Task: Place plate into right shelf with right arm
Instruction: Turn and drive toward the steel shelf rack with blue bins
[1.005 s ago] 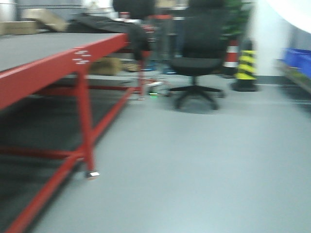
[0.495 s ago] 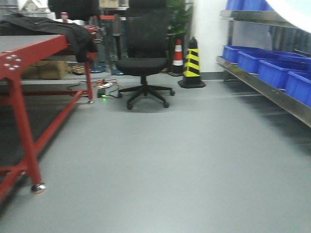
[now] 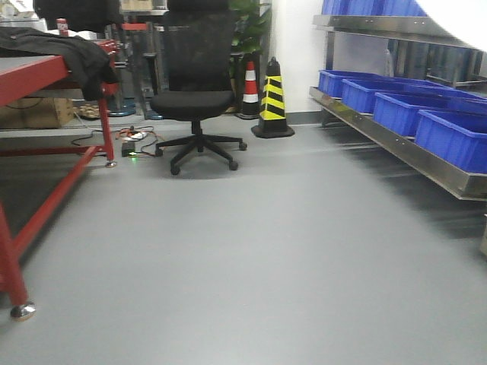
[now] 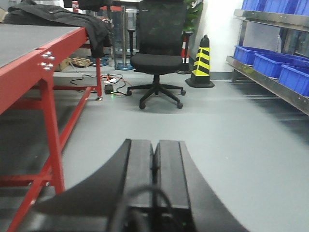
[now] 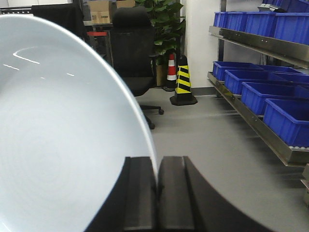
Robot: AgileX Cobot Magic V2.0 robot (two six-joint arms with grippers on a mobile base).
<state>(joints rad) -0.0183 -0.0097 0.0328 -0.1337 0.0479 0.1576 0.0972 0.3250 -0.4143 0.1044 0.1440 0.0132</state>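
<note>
Black left gripper (image 4: 155, 145): two flat fingers (image 4: 140, 164) pressed against each other along their full length, pointing forward and roughly level, seen from behind the wrist. Black right gripper (image 5: 158, 166): same build, same forward and level pose, fingers clamped on the rim of the plate (image 5: 58, 135), which stands on edge and extends to its left.

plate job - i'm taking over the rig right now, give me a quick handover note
Right gripper: shut on the rim of the plate.
Left gripper: shut, empty.
Right shelf: ahead and to the right across open floor, blue bins on its lower level.
Done: plate is picked up and in hand.
Left: close in on the shelf, set the plate in it with the right arm, release.
</note>
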